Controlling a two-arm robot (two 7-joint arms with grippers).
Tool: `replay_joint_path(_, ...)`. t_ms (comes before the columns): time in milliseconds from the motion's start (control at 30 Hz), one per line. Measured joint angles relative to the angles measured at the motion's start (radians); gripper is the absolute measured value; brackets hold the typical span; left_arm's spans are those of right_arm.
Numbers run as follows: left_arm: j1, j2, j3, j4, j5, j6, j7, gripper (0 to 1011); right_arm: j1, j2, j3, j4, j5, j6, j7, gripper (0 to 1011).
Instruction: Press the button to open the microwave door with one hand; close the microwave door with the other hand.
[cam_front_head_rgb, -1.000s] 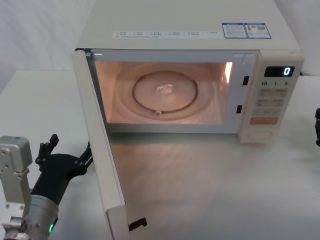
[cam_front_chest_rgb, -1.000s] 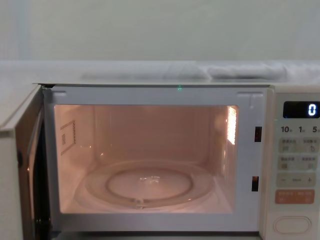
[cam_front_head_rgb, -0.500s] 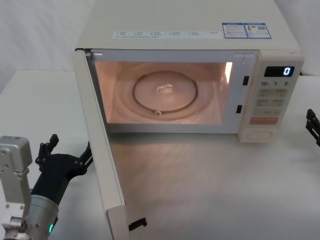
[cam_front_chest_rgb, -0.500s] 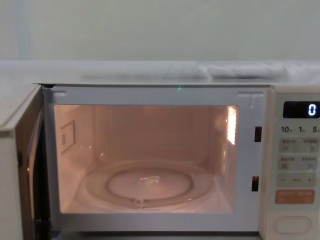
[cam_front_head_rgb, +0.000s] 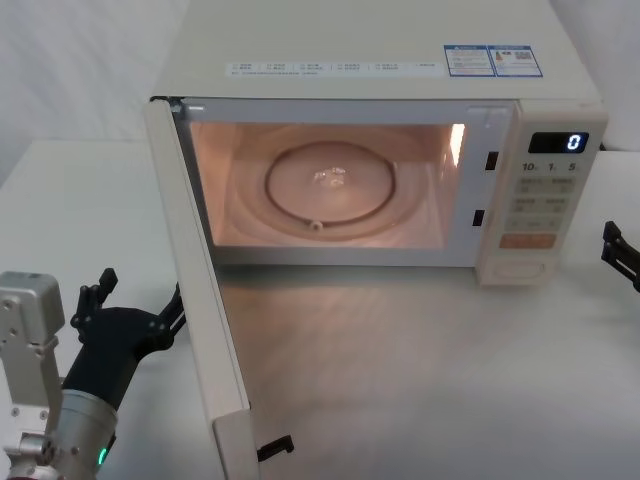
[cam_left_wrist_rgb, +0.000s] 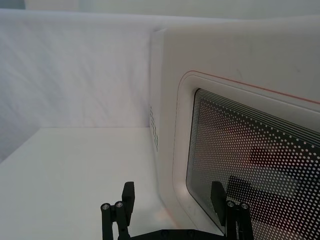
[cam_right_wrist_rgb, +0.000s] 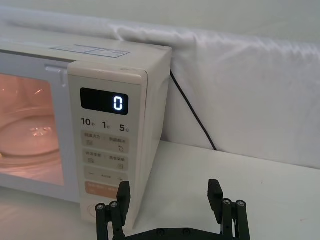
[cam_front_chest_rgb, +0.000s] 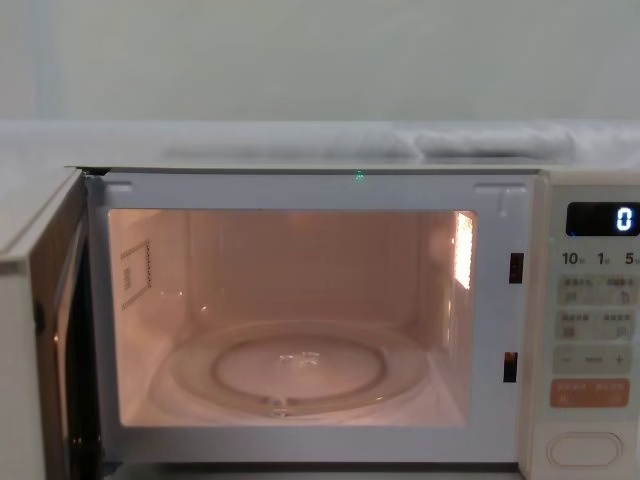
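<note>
With the door (cam_front_head_rgb: 200, 290) swung wide and the button (cam_front_head_rgb: 517, 268) at the keypad's foot, we hold the left tool (cam_front_head_rgb: 135, 322) open and empty just outside the window. Best: push flat and steady. Right tool (cam_right_wrist_rgb: 170, 200) open, empty, idle right.

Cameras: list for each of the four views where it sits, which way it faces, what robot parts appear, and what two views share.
Head: high, looking down at the open microwave door; left gripper outside it, right gripper at the right edge.
Chest: low, facing the lit cavity and the button.
Left wrist: faces the door's window; its open fingers show.
Right wrist: faces the keypad panel; its open fingers show.
Shared: head and chest both show the glass turntable.
</note>
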Motion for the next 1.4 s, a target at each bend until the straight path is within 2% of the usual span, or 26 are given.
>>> replay_joint_path(667,0.0,0.0,0.0,0.0,0.0,0.0,0.0,985,0.0,0.0,0.0,0.0,0.0,0.0,0.0,1002)
replay_joint_path(900,0.0,0.0,0.0,0.0,0.0,0.0,0.0,837,0.0,0.0,0.0,0.0,0.0,0.0,0.0,1002)
replay_joint_path(1000,0.0,0.0,0.0,0.0,0.0,0.0,0.0,724,0.0,0.0,0.0,0.0,0.0,0.0,0.0,1002)
replay_joint_path(1067,0.0,0.0,0.0,0.0,0.0,0.0,0.0,684,0.0,0.0,0.0,0.0,0.0,0.0,0.0,1002)
replay_joint_path(1100,0.0,0.0,0.0,0.0,0.0,0.0,0.0,623,0.0,0.0,0.0,0.0,0.0,0.0,0.0,1002)
replay_joint_path(1167,0.0,0.0,0.0,0.0,0.0,0.0,0.0,589,0.0,0.0,0.0,0.0,0.0,0.0,0.0,1002)
replay_joint_path(1300,0.0,0.0,0.0,0.0,0.0,0.0,0.0,442,0.0,0.0,0.0,0.0,0.0,0.0,0.0,1002)
replay_joint_path(1333,0.0,0.0,0.0,0.0,0.0,0.0,0.0,442,0.0,0.0,0.0,0.0,0.0,0.0,0.0,1002)
replay_joint_path(1400,0.0,0.0,0.0,0.0,0.0,0.0,0.0,353,0.0,0.0,0.0,0.0,0.0,0.0,0.0,1002)
